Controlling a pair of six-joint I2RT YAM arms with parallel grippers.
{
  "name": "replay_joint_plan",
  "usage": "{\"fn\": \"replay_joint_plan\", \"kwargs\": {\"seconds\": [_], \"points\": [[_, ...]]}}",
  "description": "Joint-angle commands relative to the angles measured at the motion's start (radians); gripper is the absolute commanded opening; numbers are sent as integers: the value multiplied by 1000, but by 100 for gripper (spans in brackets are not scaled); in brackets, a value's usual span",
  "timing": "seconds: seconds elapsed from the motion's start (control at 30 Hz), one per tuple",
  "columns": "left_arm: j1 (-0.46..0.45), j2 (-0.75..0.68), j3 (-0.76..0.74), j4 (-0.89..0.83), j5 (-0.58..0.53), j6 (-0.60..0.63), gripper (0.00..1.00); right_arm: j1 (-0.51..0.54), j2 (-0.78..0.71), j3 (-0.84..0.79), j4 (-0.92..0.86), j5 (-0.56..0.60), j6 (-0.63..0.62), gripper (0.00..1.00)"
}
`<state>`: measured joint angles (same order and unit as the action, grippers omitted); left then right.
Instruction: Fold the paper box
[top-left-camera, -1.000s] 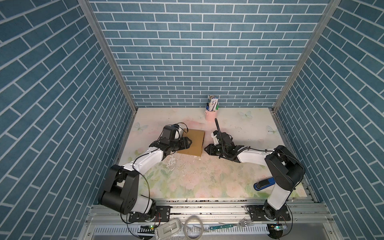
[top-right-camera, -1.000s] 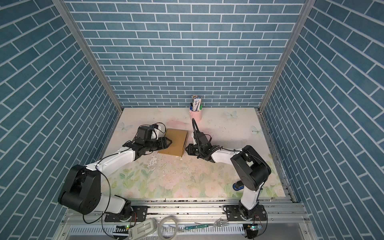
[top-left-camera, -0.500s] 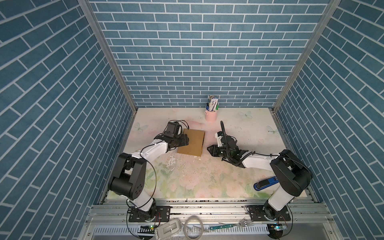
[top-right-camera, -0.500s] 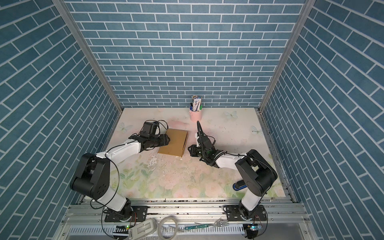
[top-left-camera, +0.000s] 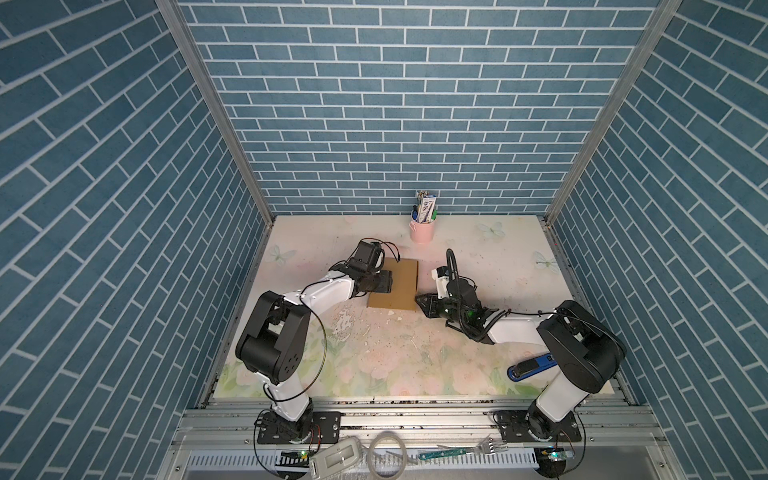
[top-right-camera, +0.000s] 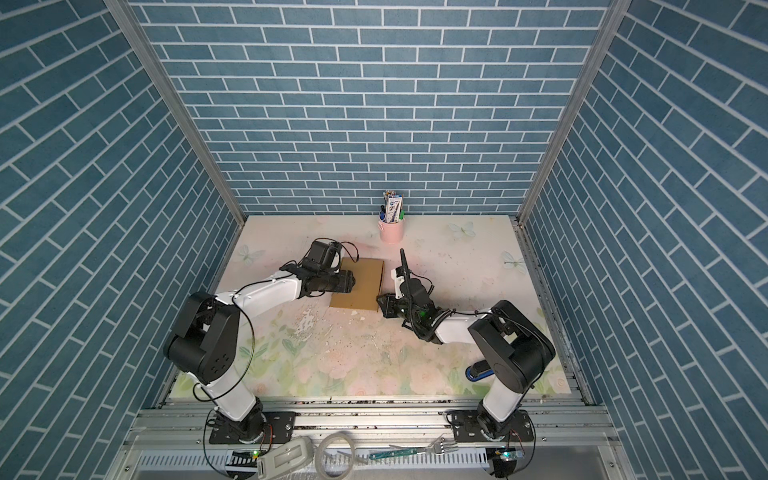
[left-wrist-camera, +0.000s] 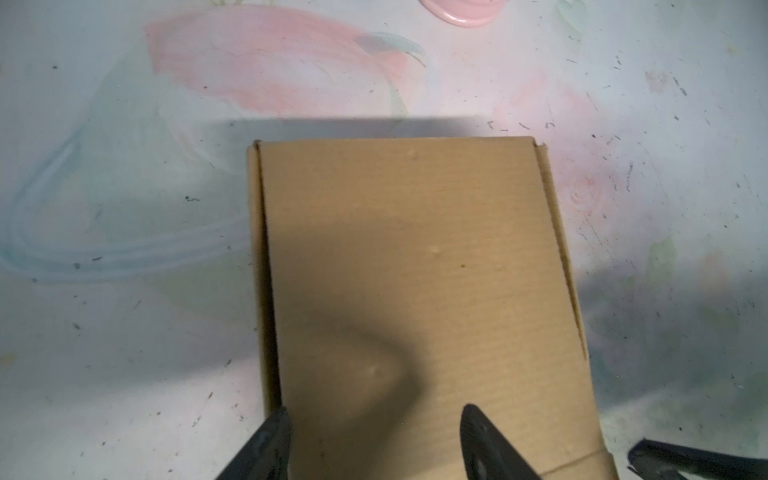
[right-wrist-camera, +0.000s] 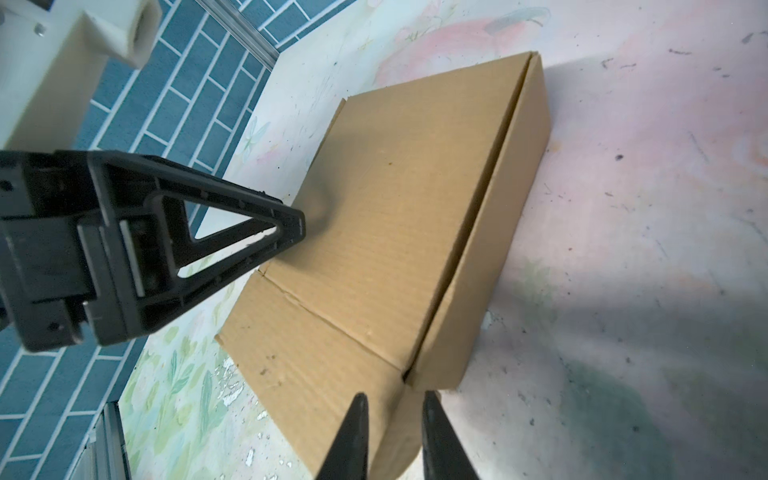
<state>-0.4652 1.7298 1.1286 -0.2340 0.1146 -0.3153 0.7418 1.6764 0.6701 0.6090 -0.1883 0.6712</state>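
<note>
The paper box (top-left-camera: 397, 286) (top-right-camera: 365, 286) is a shallow brown cardboard box lying closed on the mat mid-table. Its lid (left-wrist-camera: 415, 249) lies flat, and a front flap (right-wrist-camera: 316, 374) slopes off the near end. My left gripper (top-left-camera: 384, 281) (top-right-camera: 348, 282) (left-wrist-camera: 374, 411) hovers open over the lid's left side. One of its fingers (right-wrist-camera: 286, 226) touches the lid. My right gripper (top-left-camera: 419, 299) (top-right-camera: 380, 300) (right-wrist-camera: 395, 399) is at the box's near right corner, jaws narrow, by the flap's corner tab.
A pink cup (top-left-camera: 422, 230) (top-right-camera: 390, 230) full of pens stands at the back. A blue stapler (top-left-camera: 532, 365) lies beside the right arm's base. White flakes (top-left-camera: 345, 324) dot the mat in front of the box. Blue brick walls enclose three sides.
The left arm's elbow has swung up and back, and its gripper has slid a little further over the lid. The right arm's elbow has shifted right. The box has shifted a little to the right.
</note>
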Motion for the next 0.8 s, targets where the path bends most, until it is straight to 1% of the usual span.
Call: {"fn": "replay_joint_plan", "kwargs": {"seconds": [0.0, 0.27, 0.47, 0.77], "points": [[-15, 12, 32, -10, -27, 50, 67, 5, -4, -23, 94, -14, -47, 25], [-63, 50, 91, -26, -35, 105, 67, 4, -11, -20, 62, -14, -50, 25], [-64, 98, 91, -22, -17, 103, 67, 4, -11, -19, 41, -25, -54, 25], [-66, 111, 78, -15, -2, 94, 67, 7, 31, -28, 42, -53, -59, 24]]}}
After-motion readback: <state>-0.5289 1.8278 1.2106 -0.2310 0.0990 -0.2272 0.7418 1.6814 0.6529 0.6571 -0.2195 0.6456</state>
